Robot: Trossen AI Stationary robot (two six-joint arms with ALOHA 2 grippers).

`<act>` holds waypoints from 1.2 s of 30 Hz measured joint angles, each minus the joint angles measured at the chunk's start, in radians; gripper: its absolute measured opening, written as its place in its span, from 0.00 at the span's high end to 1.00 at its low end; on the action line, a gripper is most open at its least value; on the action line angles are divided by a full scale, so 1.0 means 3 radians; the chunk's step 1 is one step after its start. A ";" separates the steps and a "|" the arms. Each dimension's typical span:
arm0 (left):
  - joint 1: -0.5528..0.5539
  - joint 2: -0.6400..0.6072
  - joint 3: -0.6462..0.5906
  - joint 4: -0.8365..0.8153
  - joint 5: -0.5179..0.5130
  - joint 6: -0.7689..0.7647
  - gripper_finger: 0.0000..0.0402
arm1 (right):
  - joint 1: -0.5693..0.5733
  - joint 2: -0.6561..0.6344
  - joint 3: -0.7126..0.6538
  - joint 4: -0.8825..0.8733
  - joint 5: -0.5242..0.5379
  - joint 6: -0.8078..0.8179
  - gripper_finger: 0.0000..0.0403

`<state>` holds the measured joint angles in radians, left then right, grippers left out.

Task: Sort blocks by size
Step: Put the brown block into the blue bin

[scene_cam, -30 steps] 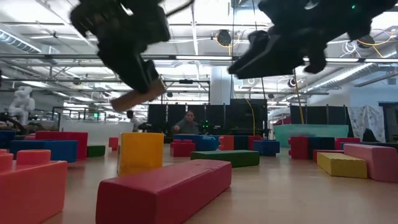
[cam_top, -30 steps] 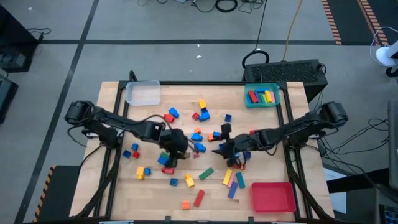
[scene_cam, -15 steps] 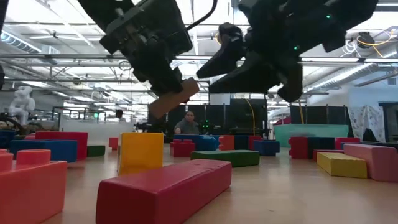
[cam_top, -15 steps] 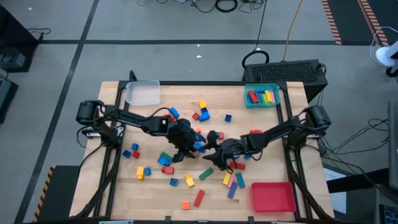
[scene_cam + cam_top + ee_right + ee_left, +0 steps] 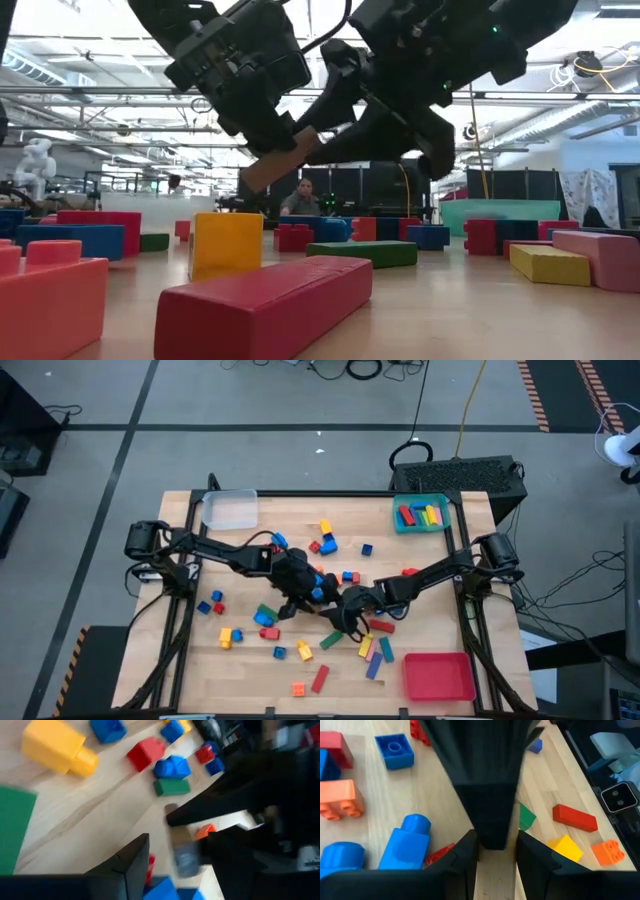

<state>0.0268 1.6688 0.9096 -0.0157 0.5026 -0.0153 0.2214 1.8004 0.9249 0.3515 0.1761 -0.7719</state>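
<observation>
Mid-desk, the left tool [image 5: 291, 603] grips a tan wooden bar [image 5: 282, 158] above the wooden desk [image 5: 420, 565]. The right tool [image 5: 345, 622], jaws parted, hovers beside it among scattered coloured plastic blocks [image 5: 322, 542].

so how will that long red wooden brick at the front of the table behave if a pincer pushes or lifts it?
The long red wooden brick lies flat on its broad face, so it probably slides rather than tips or rolls. It looks like rigid painted wood, likely stiff and light. A push near one end would probably swing it around on the smooth wooden table.
</observation>
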 joint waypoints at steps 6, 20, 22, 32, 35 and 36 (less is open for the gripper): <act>0.0000 -0.0001 0.0000 0.0025 -0.0008 0.0009 0.73 | -0.0020 0.0039 0.0003 0.0016 0.0011 0.0002 0.64; -0.0006 -0.0001 0.0000 0.0023 -0.0123 -0.0011 0.64 | -0.0020 0.0038 0.0003 0.0030 0.0028 0.0125 0.90; 0.0000 -0.0001 0.0000 0.0024 -0.0160 -0.0011 0.60 | -0.0023 0.0038 0.0001 0.0019 0.0031 0.0211 0.90; 0.0027 -0.0059 0.0002 -0.0100 -0.0393 -0.0008 0.56 | -0.0029 -0.0073 0.0003 -0.0189 0.0591 0.0848 0.90; 0.0055 -0.0136 0.0003 -0.0282 -0.0522 -0.0011 0.56 | -0.0040 -0.0168 0.0004 -0.0436 0.0615 0.1021 0.90; 0.0068 -0.0186 0.0003 -0.0349 -0.0586 -0.0009 0.56 | -0.0055 -0.0199 0.0004 -0.0520 0.0624 0.1067 0.90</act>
<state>0.0473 1.6131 0.9104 -0.1203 0.3269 -0.0181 0.2051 1.7406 0.9260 0.1956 0.3633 -0.4518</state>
